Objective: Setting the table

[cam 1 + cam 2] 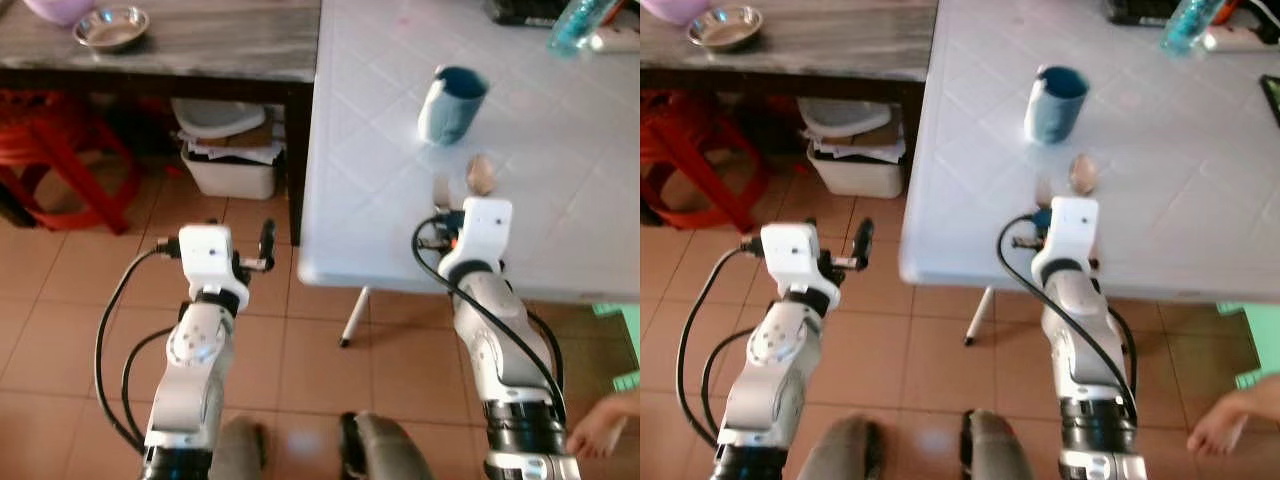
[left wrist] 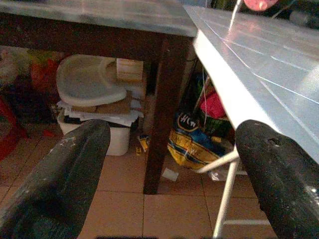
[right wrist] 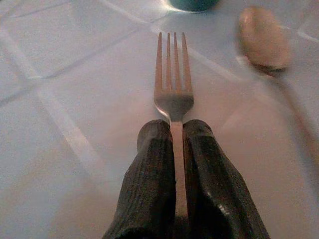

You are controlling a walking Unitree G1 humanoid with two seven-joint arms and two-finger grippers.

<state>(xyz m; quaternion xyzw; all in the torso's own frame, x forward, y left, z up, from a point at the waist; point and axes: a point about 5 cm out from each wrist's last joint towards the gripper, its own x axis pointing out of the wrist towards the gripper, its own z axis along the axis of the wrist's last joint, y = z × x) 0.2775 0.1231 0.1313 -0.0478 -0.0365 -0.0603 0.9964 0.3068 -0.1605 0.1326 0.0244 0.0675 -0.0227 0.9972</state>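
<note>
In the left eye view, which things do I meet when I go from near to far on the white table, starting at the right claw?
Right claw shut on the fork → spoon → blue cup → blue bottle at the far edge of the white table.

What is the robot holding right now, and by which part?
The right pincer is shut on a fork, gripping its handle just behind the head, tines pointing toward the blue cup. The left pincer is open and holds nothing.

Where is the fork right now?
The fork is pinched in the right gripper over the white table, tines toward the blue cup, beside the spoon.
</note>
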